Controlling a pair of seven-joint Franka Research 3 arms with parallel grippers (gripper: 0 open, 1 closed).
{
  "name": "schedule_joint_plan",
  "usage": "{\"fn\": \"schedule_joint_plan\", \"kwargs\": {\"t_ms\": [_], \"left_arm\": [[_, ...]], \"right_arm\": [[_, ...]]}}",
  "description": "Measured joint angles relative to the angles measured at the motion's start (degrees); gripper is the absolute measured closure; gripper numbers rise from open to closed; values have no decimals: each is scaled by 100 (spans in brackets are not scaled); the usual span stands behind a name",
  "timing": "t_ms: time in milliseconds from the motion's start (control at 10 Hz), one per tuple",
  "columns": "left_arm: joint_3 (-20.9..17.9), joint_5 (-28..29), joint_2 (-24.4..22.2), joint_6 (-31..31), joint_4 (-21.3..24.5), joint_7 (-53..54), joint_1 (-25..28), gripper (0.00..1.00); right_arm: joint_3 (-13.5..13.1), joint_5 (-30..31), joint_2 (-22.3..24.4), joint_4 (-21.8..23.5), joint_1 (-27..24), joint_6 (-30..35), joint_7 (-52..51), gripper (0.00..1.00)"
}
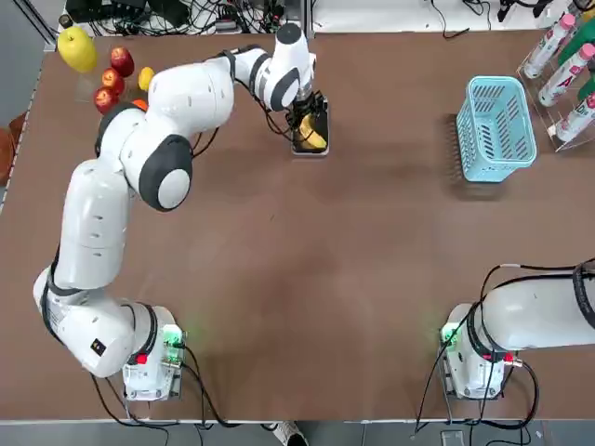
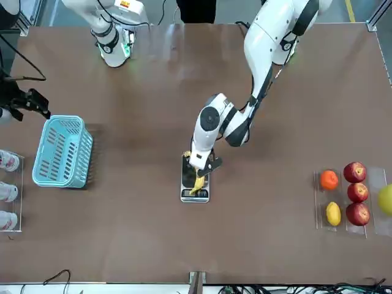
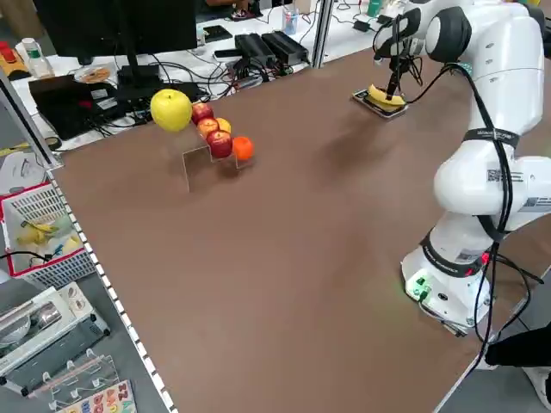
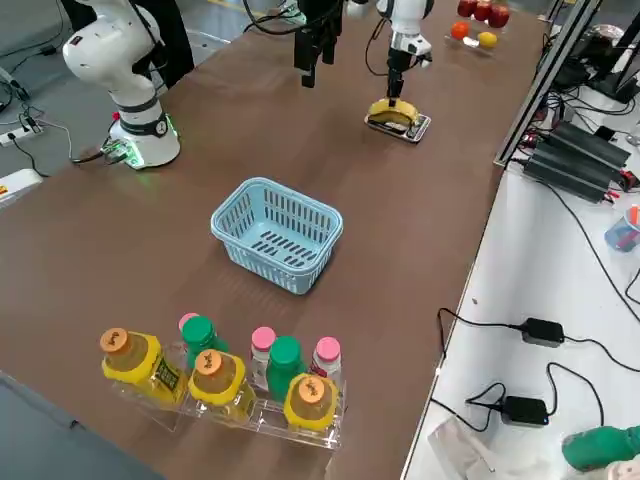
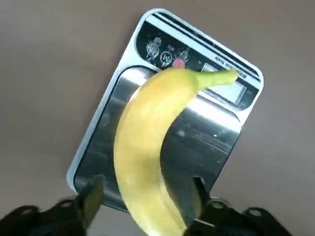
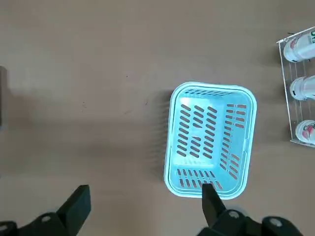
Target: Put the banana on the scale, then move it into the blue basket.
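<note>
A clear little stand [image 3: 200, 160] sits near the far left corner of the brown table [image 1: 297, 279]. On it are three red apples [image 2: 354, 191], an orange [image 2: 329, 179], a small yellow lemon [image 2: 333, 213] and a big round yellow fruit [image 1: 77, 48], all close together.

At the far right edge is a clear rack [image 4: 225, 415] full of bottles [image 4: 215, 372]. Some have orange caps, some green and some pink.

Past the far edge lie black cables [image 1: 195, 14] and boxes. Off the left side stands a white basket with a red rim [image 3: 39, 232]; it holds something yellow, maybe fruit.
</note>
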State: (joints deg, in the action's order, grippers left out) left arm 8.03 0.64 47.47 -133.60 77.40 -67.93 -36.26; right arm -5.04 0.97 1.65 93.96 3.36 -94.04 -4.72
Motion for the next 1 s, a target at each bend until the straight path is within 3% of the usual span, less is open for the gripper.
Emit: {"fn": "schedule_joint_plan", "kwargs": {"t_ms": [100, 300, 500, 600, 800, 1000], "left_arm": [[-12, -1, -80, 32, -82, -1, 72, 0], [-30, -1, -609, 818, -238, 31, 452, 0], [-51, 0, -1526, 1702, -272, 590, 1041, 0], [-56, -1, -1930, 2145, -259, 1029, 1394, 0], [-64, 0, -2505, 3014, -163, 2250, 2132, 0], [-76, 5, -2954, 3571, 123, 3937, 2821, 0]], "right_arm": [[0, 0, 0, 3, 0, -1, 0, 0], [7, 1, 0, 7, 3, -5, -9, 0], [51, -5, -124, -3, 48, -238, -487, 0], [86, -14, -403, -115, 140, -486, -814, 0], [60, -14, -1440, -777, 747, -765, -720, 0], [-363, -81, -2697, -1803, 1783, -821, 402, 0]]}}
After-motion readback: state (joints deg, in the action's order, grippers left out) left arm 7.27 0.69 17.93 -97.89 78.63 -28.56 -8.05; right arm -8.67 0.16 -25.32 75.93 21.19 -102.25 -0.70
